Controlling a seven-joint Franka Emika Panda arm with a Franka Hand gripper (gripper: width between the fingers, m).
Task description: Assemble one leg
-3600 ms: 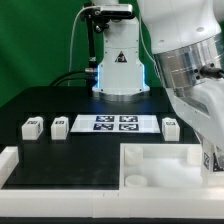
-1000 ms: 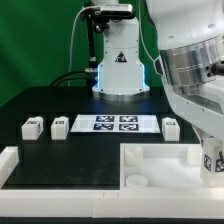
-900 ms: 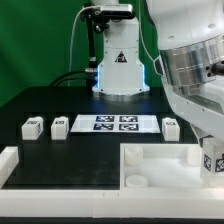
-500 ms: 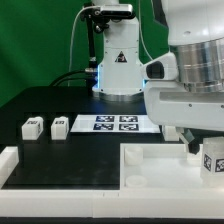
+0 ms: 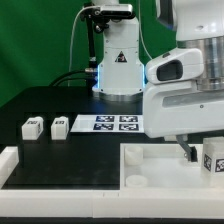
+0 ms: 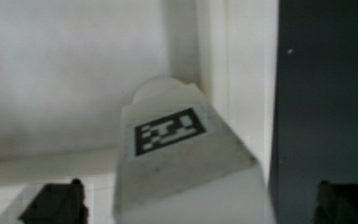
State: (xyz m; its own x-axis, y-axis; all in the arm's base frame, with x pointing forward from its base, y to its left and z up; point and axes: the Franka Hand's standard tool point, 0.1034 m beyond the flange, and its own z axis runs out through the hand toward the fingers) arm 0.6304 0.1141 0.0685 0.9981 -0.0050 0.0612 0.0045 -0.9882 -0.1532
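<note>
The claw (image 6: 197, 202) hangs with its fingertips (image 6: 55, 198) spread apart, a tagged leg (image 6: 179, 150) between and below them, untouched, standing upright in the corner of the white tray-like piece (image 5: 150, 165) at the desk's (image 5: 60, 150) front right corner. Two more legs (image 5: 33, 127) sit near the desk's left edge, beside the marker board (image 5: 108, 124) at mid-desk.

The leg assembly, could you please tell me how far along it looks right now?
One leg looks partly screwed in. Two legs sit loose on the table at the exterior view's left, beside the marker board. In hand: the gripper is open over a tagged leg standing upright in the tray's corner. Left: grasping and tightening that leg.
</note>
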